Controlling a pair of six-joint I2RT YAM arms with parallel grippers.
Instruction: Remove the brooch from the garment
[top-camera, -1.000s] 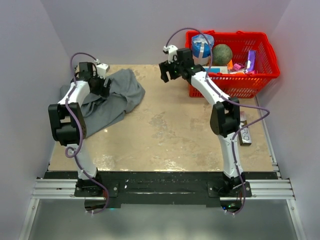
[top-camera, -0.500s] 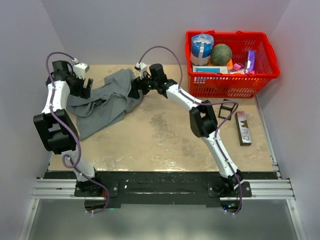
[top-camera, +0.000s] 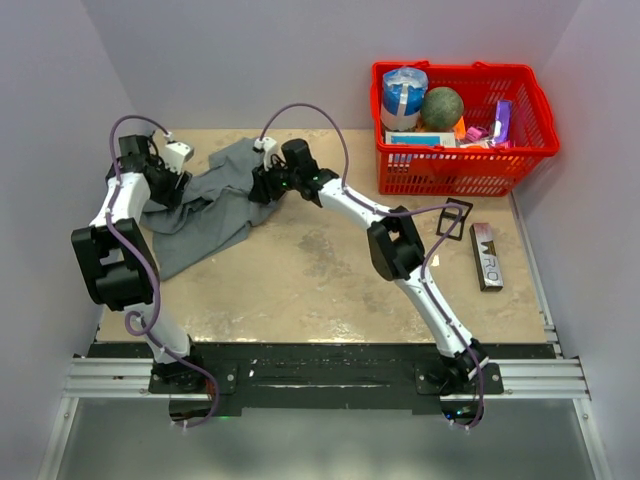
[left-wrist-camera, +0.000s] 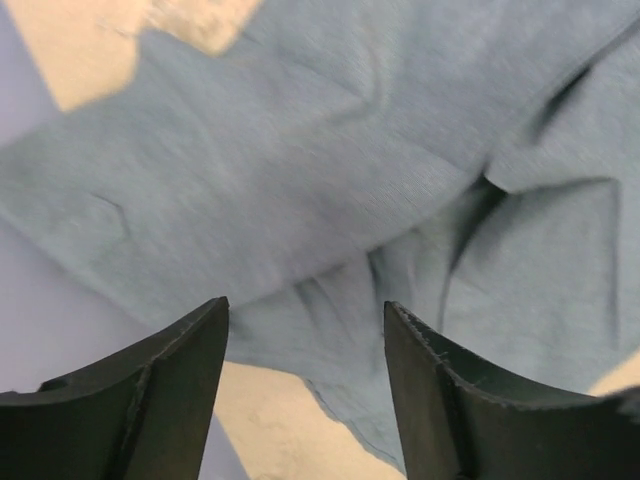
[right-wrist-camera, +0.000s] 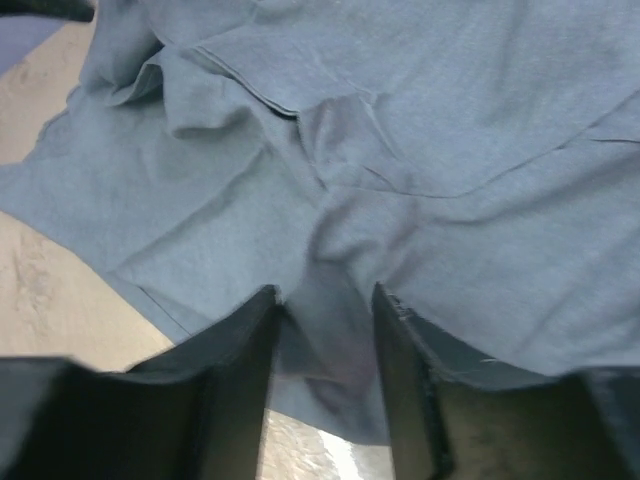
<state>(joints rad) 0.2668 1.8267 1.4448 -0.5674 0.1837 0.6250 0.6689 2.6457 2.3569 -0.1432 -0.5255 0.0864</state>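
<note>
The grey garment (top-camera: 215, 200) lies crumpled at the back left of the table. The brooch shows in no view. My left gripper (top-camera: 172, 182) is open at the garment's left side. In the left wrist view, the gripper (left-wrist-camera: 305, 330) hovers over the hem (left-wrist-camera: 340, 420), with the cloth (left-wrist-camera: 300, 170) spread beyond it. My right gripper (top-camera: 266, 186) is at the garment's right edge. In the right wrist view, the gripper (right-wrist-camera: 323, 300) has its jaws drawn in on a raised fold of the cloth (right-wrist-camera: 335, 250) that fills the gap between them.
A red basket (top-camera: 530, 150) at the back right holds a green ball (top-camera: 443, 107), a blue roll and packets. A black bar (top-camera: 486, 256) and a black square frame (top-camera: 455, 219) lie at the right. Purple walls close in on three sides.
My right arm swung from the basket across to the garment's right edge and closed in on a fold. My left gripper pulled left and then came back in to the cloth's left side.
</note>
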